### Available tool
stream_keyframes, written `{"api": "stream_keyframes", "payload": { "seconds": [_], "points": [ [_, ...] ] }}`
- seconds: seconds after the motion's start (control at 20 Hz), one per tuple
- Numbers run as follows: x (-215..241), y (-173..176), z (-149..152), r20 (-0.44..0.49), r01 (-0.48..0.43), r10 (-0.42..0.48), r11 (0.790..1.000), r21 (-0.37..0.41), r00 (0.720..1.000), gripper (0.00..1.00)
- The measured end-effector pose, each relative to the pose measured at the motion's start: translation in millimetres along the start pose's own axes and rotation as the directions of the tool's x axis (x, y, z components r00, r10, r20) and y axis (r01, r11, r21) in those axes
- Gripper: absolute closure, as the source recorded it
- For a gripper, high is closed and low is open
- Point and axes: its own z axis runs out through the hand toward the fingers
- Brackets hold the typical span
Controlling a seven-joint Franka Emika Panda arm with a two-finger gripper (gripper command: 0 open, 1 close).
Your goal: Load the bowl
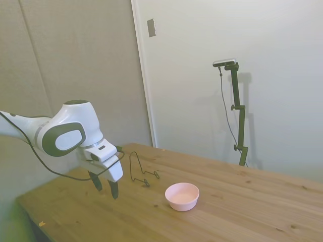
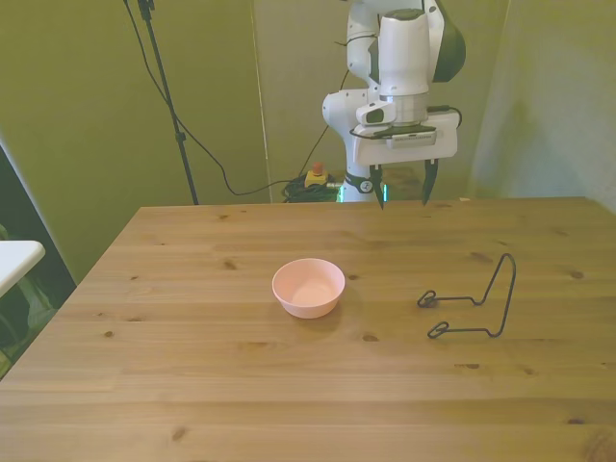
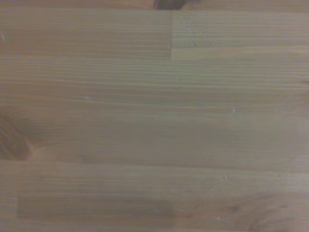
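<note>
In the side view the claw [image 1: 107,187] comes first, then the wire rack [image 1: 142,173], then the bowl [image 1: 182,196], which I take as the landmark. The claw hangs well apart from the bowl, on the far side of the wire rack from it, and above the desk [image 1: 242,212] rather than on it. Its two dark fingers [image 1: 114,189] point straight down with a clear gap between them and nothing in that gap, so the claw is spread and empty.

In the front view the order runs the other way: the bowl [image 2: 308,287] comes first, the claw [image 2: 402,188] hovers beyond it near the desk's far edge and toward the front view's right, and the wire rack [image 2: 476,303] lies well apart from the bowl on that same side.

The arm [image 1: 63,132] reaches in low, its rounded white joint bent so that the wrist turns downward.

The bowl is small, round and pale pink, smooth and shallow with a plain rim. It stands upright on the desk and looks empty.

The wrist view shows only blurred wood grain of the desk [image 3: 154,121].
</note>
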Motion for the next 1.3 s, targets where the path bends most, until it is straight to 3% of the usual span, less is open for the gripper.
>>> {"api": "stream_keyframes", "payload": {
  "seconds": [0.25, 0.4, 0.6, 0.9, 1.3],
  "points": [
    [16, 3, -13, -0.075, 0.007, -0.009, 0.999, -0.033, 0.997, 0.0],
    [48, 7, -32, -0.138, -0.008, 0.003, 0.999, -0.04, 0.99, 0.0],
    [97, 2, -35, -0.201, -0.017, 0.008, 0.999, -0.041, 0.98, 0.0],
    [166, -4, 7, -0.242, -0.048, 0.037, 0.998, -0.038, 0.97, 0.0],
    [204, -11, 60, -0.238, -0.114, 0.099, 0.992, -0.05, 0.966, 0.0]
  ]
}}
